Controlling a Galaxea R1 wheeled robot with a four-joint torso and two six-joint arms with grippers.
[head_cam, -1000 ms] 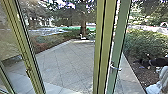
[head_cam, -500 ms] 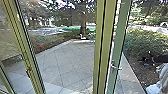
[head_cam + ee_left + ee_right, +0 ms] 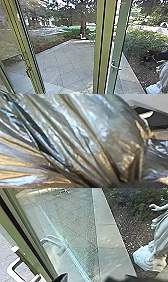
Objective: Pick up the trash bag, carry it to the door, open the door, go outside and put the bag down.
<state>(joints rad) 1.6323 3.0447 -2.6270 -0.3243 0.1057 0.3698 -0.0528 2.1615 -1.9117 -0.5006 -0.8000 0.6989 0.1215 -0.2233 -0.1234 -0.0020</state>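
In our head view, yellow-green door frames (image 3: 106, 45) run from top to bottom right of centre, with a greener upright (image 3: 121, 42) just beside them that bears a metal handle (image 3: 115, 66) in the lower right of the frame. Another slanting frame (image 3: 26, 50) stands at the left, and between the two lies the paving (image 3: 67, 60), reaching back to a tree (image 3: 83, 22) in the upper middle. At the right we see a leafy hedge (image 3: 142, 41) above a bed of dark soil (image 3: 137, 71), and a pale statue (image 3: 156, 87) in the lower right corner. Our right gripper (image 3: 148, 59) hangs near the right edge, at the end of its dark arm (image 3: 161, 56); we cannot tell whether it is open or closed. Our right wrist view shows the draped statue with a raised hand, well apart from a white handle (image 3: 13, 269) in the lower left. The trash bag (image 3: 75, 136), shiny and creased, spreads across most of our left wrist view, its folds drawn together toward the lower edge. There our left gripper (image 3: 133, 184) shows dark, its state impossible for us to tell.
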